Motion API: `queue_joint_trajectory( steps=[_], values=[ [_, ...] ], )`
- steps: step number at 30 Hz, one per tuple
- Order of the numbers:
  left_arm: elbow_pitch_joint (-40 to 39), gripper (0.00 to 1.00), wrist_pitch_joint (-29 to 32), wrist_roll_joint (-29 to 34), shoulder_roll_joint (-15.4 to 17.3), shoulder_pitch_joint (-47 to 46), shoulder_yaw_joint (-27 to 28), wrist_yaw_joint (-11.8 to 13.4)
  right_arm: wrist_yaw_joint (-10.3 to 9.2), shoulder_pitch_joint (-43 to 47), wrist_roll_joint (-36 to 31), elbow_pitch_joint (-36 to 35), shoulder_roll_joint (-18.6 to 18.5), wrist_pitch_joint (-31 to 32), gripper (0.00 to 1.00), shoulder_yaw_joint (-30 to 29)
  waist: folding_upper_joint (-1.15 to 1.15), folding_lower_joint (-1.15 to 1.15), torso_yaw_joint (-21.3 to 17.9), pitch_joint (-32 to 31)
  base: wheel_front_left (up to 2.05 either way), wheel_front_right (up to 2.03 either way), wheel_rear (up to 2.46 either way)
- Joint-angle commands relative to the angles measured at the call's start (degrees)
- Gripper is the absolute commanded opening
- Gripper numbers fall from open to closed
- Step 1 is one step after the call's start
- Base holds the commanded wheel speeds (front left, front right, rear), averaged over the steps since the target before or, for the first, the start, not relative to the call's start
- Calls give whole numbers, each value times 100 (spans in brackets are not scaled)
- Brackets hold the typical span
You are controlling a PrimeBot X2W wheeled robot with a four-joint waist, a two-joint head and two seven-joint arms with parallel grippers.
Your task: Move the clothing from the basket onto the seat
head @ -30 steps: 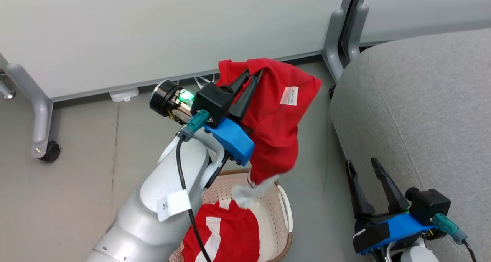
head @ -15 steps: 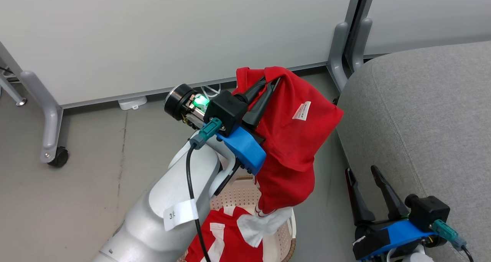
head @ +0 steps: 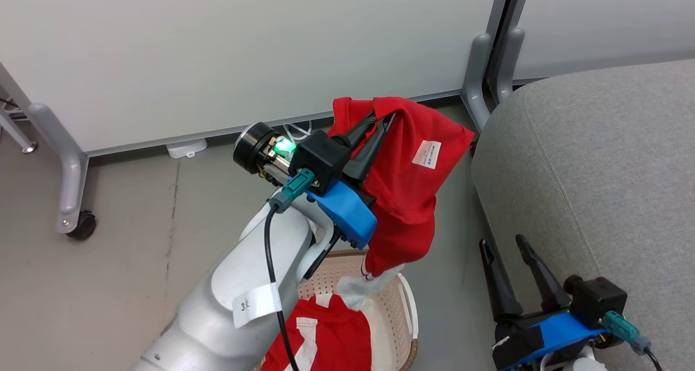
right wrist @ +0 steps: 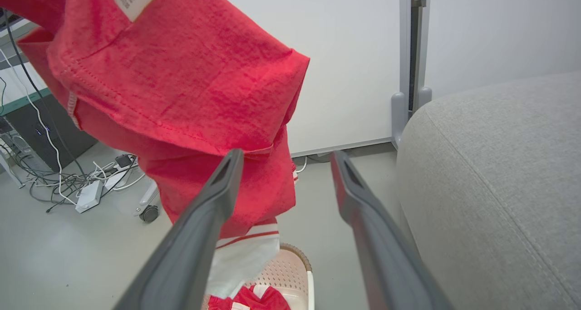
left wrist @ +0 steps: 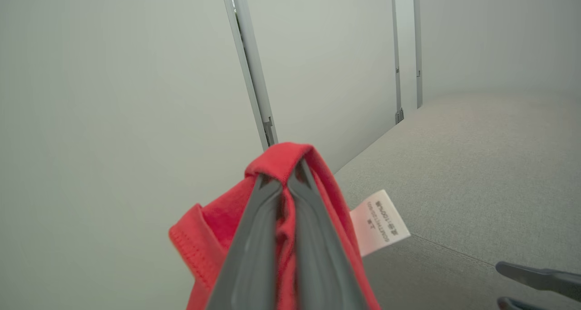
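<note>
While raised, left gripper (head: 383, 118) is clamping red garment (head: 407, 197) dangling over basket (head: 332, 276). Right gripper (head: 500, 241) is sitting low, jaws apart.

Clothing (head: 404, 186) above the basket (head: 336, 278), seat (head: 586, 170) to the right.
</note>
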Motion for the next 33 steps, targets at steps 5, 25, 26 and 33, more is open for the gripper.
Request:
queue_joint_trajectory(
  steps=[5, 25, 26, 33],
  values=[
    [-5, 0, -29, -35, -1, 40, -22, 31, 3, -89, -74, -54, 1, -21, 100, 54, 0, 0, -12, 17, 0, 0, 0],
    [-29, 0, -29, -108, -2, -127, -178, 67, 3, -492, -236, -134, -48, -21, 100, 740, 0, 0, 14, 155, 0, 0, 0],
    [-31, 0, -29, -112, -2, -137, -184, 75, 3, -517, -240, -120, -55, -21, 100, 833, 0, 0, 13, 172, 0, 0, 0],
    [-53, 0, -29, -170, -1, -274, -291, 107, 3, -932, -315, 88, -95, -20, 100, 1457, 0, 0, 29, 307, 0, 0, 0]
  ],
)
